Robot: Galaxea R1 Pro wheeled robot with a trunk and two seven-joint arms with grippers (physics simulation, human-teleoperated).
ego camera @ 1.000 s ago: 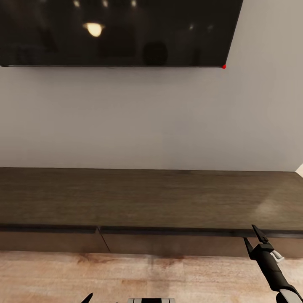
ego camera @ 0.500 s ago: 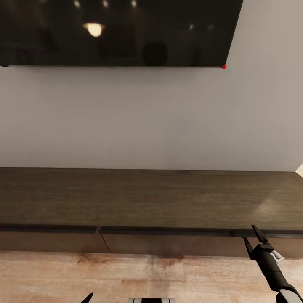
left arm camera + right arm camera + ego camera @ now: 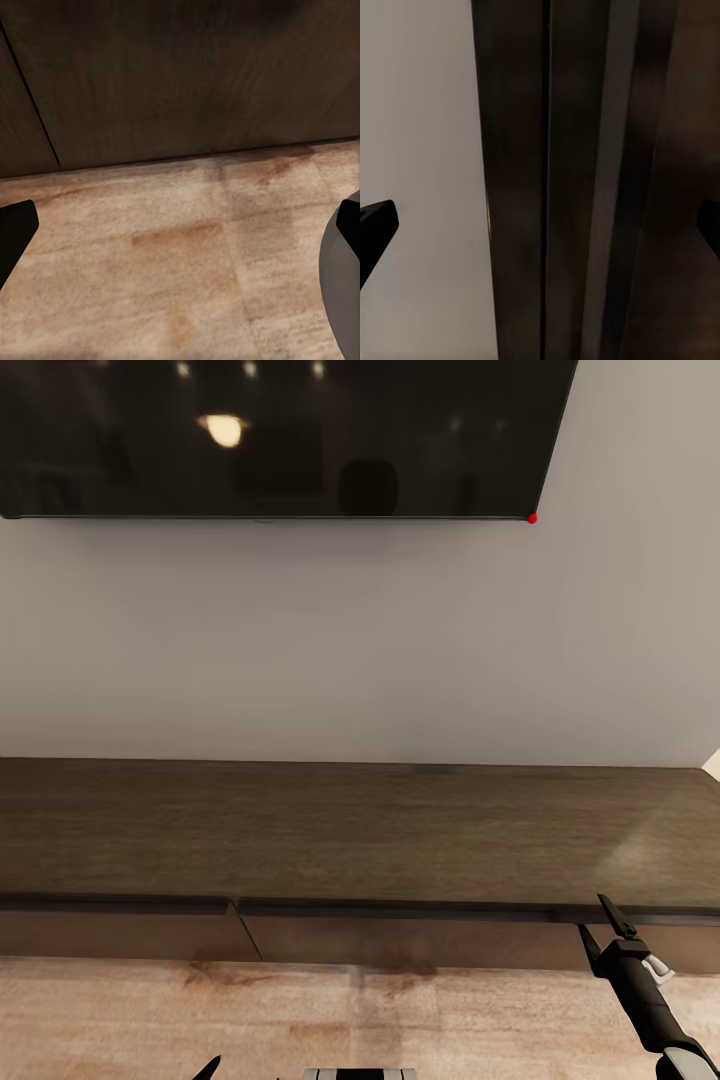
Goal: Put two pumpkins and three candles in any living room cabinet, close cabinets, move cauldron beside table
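The cabinet (image 3: 350,830) top lies bare and open to reach; its shut front panels (image 3: 400,942) block entry, right gripper (image 3: 606,925) at the overhanging edge.

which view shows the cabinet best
The head view: the cabinet shows its whole flat top and shut front panels. The left wrist view gives just lower front panels above the floor; the right wrist view, a close blur of its edge.

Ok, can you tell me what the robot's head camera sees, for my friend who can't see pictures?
A long, low dark-brown cabinet runs across a grey wall, its front panels shut and its flat top holding nothing. The right gripper, open, reaches up to the cabinet's front edge. A big black TV screen hangs above; pale wooden floor lies below.
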